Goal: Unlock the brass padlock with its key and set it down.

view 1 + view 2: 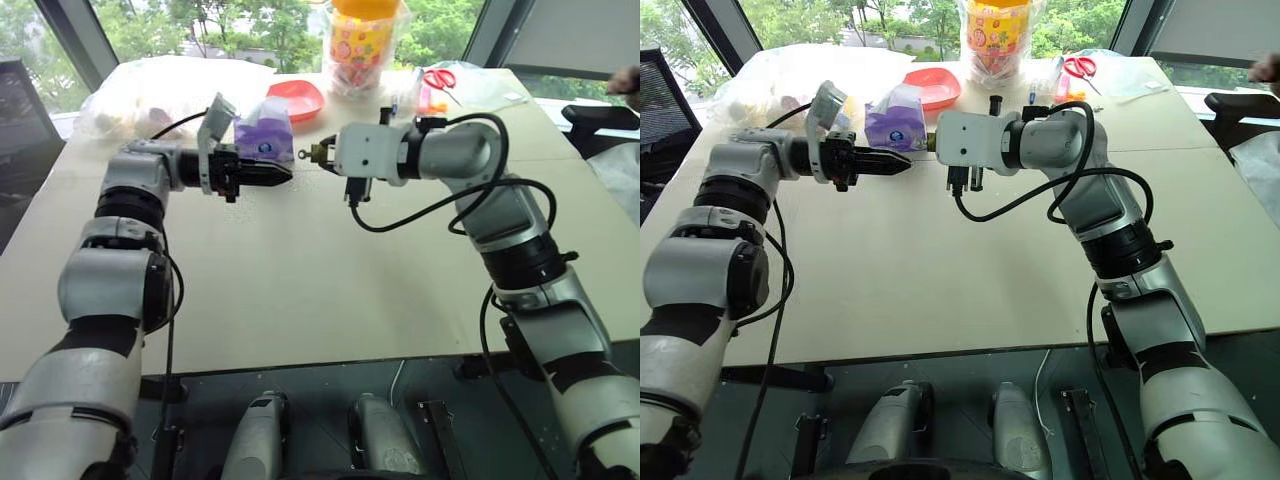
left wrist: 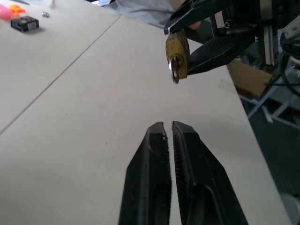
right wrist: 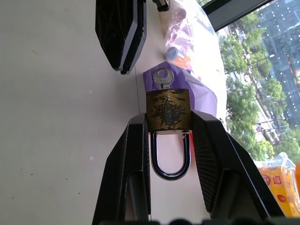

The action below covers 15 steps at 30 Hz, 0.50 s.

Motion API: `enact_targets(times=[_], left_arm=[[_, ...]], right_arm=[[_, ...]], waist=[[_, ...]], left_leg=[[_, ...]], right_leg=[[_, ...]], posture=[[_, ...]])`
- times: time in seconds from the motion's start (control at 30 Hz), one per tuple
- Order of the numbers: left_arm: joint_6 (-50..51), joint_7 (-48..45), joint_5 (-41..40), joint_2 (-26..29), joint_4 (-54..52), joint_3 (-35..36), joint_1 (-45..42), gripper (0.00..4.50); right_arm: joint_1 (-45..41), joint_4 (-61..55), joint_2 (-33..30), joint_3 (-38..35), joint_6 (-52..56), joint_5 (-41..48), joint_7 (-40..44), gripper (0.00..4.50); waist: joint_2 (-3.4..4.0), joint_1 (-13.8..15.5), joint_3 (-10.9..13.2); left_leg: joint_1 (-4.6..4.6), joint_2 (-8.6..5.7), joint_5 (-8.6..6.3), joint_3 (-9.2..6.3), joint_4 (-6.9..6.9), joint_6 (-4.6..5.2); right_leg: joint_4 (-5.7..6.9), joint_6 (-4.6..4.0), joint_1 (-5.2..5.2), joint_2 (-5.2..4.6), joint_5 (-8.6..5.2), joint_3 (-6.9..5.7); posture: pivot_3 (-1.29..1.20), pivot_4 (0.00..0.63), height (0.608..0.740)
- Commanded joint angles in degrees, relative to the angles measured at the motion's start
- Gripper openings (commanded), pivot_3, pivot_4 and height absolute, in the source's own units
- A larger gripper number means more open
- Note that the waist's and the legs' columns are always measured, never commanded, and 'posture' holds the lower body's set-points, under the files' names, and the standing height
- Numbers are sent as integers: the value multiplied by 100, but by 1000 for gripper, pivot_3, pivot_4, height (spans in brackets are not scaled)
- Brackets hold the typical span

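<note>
Right end effector (image 3: 168, 140) gripping brass padlock (image 3: 168, 110), key (image 3: 162, 78) inserted, open table (image 1: 300, 280) below

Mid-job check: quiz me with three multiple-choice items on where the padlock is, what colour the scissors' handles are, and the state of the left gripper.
1. Where is the brass padlock?
A. lying on the table
B. clamped in the right gripper
C. in the red dish

2. What colour are the handles of the scissors?
A. red
B. blue
C. green

3. What is the left gripper holding?
A. the key
B. the padlock
C. nothing

Answers:
1 B: both fingers press the lock's body.
2 A: red loops show at the table's far end.
3 C: its fingers are nearly together with nothing between, and the key sits in the lock.
</note>
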Motion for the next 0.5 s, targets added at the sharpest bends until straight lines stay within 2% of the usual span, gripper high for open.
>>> enact_targets(times=[0.03, 0.13, 0.5], left_arm=[[211, -52, -223, 103, -53, 261, -278, 1823], [193, 20, -290, 62, -65, 414, -312, 2900], [179, 209, -391, -491, 157, 623, -560, 2900]], right_arm=[[-56, -310, -54, -96, -69, 55, -28, 695], [-68, -300, -56, -98, -70, 53, -31, 695], [-136, -370, -1, -77, -27, 44, -46, 695]], waist=[[0, 24, 0], [0, 42, 0], [0, 31, 0]], left_leg=[[0, 1, 0, -2, 1, 0], [0, 2, 0, -2, 4, 0], [0, -1, 0, -1, 3, 0]], right_leg=[[0, 0, 1, 0, 0, 0], [0, 0, 2, -5, 0, 0], [0, 0, 2, -5, 0, 0]], posture=[[0, 150, 740], [0, 150, 740], [0, 150, 740]])
